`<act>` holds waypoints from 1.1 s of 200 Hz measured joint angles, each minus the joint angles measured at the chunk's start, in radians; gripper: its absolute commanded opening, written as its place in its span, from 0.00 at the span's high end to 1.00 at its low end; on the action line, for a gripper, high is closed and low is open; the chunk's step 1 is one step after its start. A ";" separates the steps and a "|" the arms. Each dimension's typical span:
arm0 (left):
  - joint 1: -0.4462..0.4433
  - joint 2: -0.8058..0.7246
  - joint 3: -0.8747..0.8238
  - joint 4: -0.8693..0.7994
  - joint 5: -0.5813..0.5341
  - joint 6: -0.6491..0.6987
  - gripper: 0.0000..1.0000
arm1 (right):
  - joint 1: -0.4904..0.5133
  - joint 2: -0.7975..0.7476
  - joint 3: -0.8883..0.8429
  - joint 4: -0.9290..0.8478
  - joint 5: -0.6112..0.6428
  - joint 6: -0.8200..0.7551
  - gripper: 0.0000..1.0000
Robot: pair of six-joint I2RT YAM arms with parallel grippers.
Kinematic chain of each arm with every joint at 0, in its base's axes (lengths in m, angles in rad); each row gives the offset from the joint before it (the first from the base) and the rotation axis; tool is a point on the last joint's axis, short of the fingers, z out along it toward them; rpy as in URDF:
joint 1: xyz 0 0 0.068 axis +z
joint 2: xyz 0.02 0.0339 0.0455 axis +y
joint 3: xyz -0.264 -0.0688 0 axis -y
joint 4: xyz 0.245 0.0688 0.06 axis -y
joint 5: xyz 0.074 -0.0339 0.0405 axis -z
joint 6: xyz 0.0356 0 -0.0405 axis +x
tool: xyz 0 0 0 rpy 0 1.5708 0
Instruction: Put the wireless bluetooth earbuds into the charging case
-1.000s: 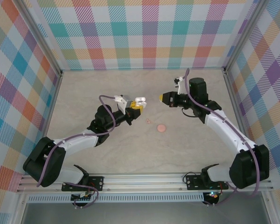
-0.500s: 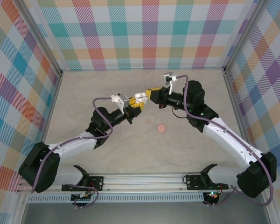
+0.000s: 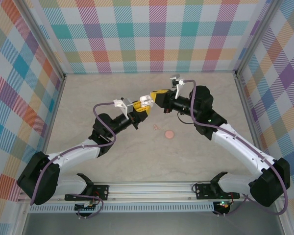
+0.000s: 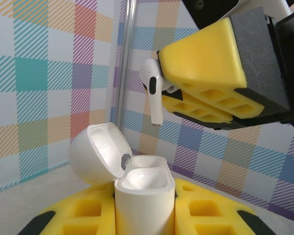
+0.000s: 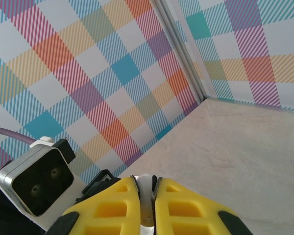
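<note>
Jaws of the right gripper (image 4: 169,87) are pinching narrow on the head of one white earbud (image 4: 155,98), stem hanging just above the open case (image 4: 144,193), not touching; left gripper (image 4: 144,220) jaws are clamping the case body upright, lid (image 4: 95,156) tipped back. The earbud is looking light, stiff, glossy, likely slippery, so holding the head and leaving the stem free seems right. No writing is showing on either.

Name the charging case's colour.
The charging case is white; the left wrist view shows it best.
</note>
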 measured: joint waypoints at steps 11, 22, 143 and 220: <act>-0.004 -0.002 0.000 0.003 -0.005 -0.006 1.00 | 0.003 0.000 -0.003 0.004 0.005 -0.002 0.88; -0.009 -0.003 0.000 0.004 -0.006 -0.010 1.00 | 0.005 0.001 -0.008 0.009 0.011 -0.003 0.88; -0.016 -0.029 0.001 0.022 -0.051 -0.032 1.00 | 0.010 0.005 -0.020 0.021 0.047 -0.007 0.88; -0.016 -0.029 0.001 0.021 -0.063 -0.035 1.00 | 0.014 0.005 -0.026 0.019 0.055 -0.029 0.88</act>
